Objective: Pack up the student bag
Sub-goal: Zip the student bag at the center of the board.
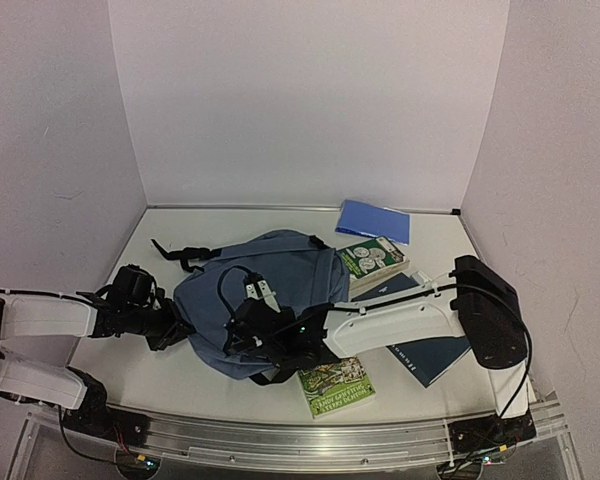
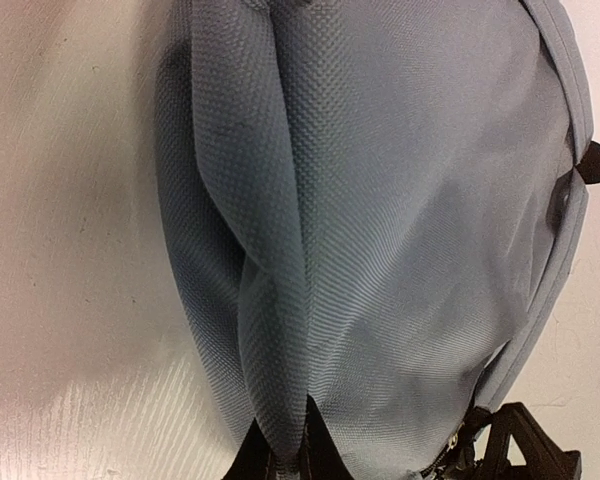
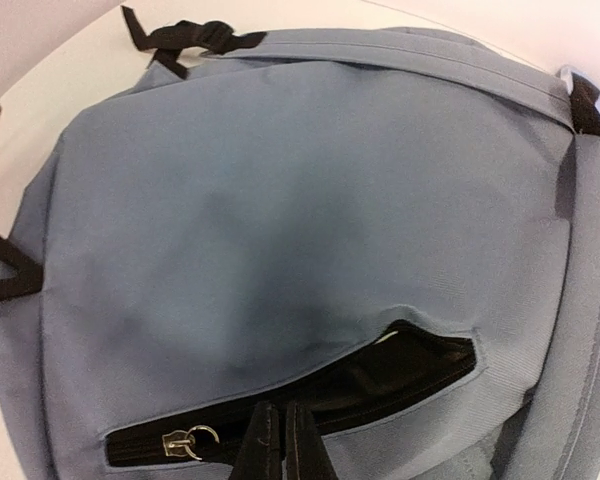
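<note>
The student bag (image 1: 270, 285), a slate-blue backpack with black straps, lies in the middle of the table. My left gripper (image 1: 177, 332) is at its left side, shut on a raised fold of the bag's fabric (image 2: 280, 330); the fold runs down between the black fingers (image 2: 325, 455). My right gripper (image 1: 244, 335) is over the bag's near side, shut, its tips (image 3: 282, 435) against the lower lip of the front pocket (image 3: 400, 365). That pocket gapes open and shows dark lining. Its metal zipper pull (image 3: 185, 440) sits just left of the fingers. Whether fabric is pinched there does not show.
A flat blue notebook (image 1: 373, 220) lies at the back right. A green-and-white book (image 1: 372, 260) rests on a dark one right of the bag. A dark blue book (image 1: 435, 358) lies under the right arm, a green book (image 1: 337, 387) by the near edge. Walls close three sides.
</note>
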You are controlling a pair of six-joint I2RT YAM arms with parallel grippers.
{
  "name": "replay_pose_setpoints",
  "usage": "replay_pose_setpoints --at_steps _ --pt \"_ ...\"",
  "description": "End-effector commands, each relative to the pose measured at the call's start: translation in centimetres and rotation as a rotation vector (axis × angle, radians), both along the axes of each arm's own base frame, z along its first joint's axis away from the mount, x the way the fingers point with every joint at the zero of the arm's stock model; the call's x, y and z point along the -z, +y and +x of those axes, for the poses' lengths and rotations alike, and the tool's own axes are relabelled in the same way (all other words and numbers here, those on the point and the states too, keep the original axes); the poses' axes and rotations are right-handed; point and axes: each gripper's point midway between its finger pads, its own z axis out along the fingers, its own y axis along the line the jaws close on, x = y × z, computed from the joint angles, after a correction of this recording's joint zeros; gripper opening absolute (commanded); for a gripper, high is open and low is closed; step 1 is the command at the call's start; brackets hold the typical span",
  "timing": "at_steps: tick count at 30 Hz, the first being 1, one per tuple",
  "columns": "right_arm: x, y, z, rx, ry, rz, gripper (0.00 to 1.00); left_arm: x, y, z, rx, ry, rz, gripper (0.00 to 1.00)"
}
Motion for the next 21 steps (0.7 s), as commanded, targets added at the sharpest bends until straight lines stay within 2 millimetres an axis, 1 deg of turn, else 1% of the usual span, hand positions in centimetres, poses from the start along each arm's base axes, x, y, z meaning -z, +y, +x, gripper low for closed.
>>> replay_pose_setpoints --at_steps 1,5,13,18,21 --pt "-3.3 -4.6 4.2 0.177 -0.041 0.073 0.00 -0.5 1.0 0.6 -0.022 -0.029 0.057 0.00" --pt "-3.2 -6.7 5.6 0.223 -0.031 0.073 0.00 -0.8 1.2 0.7 -0.017 -0.041 0.075 0.00" --pt "-2.5 -10.1 7.9 0.296 -0.021 0.056 0.00 -1.5 1.9 1.6 -0.005 -0.059 0.111 0.00" --pt "-2.6 -12.0 9.0 0.339 -0.021 0.055 0.00 -1.6 2.5 1.6 -0.019 -0.059 0.110 0.00" --pt "-2.6 -12.6 9.4 0.352 -0.018 0.056 0.00 -1.4 2.6 1.4 -0.023 -0.051 0.107 0.00"
